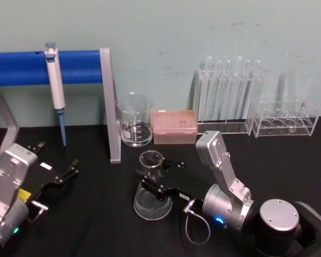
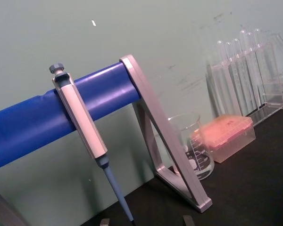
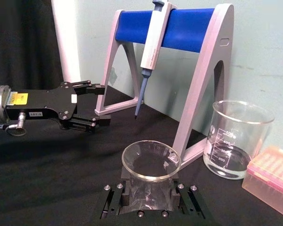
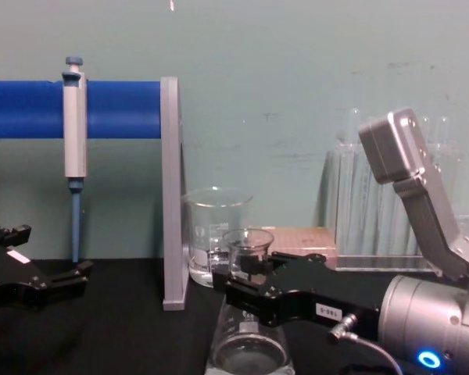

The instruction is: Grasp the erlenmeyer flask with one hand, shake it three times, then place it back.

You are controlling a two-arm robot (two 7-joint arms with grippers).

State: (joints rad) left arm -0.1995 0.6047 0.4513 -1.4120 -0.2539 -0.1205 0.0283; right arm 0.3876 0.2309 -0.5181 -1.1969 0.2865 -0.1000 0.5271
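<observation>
Erlenmeyer flask [image 1: 152,206] upright at lower centre of the head view, base on the black table [image 1: 96,225], right gripper [image 1: 148,179] clamped on its neck, forearm reaching in level from lower right, left gripper [image 1: 56,156] fingers spread, idle at lower left.

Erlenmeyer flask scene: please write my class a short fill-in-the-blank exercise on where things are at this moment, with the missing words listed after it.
1. The right end effector has a finger on either side of the ____ of the erlenmeyer flask.
2. The pipette hangs from the ____ bar of the stand.
3. The beaker stands between the stand's leg and the ____ tip box.
4. The left end effector is apart from the flask, its fingers ____.

Missing words: neck; blue; pink; open.
</observation>
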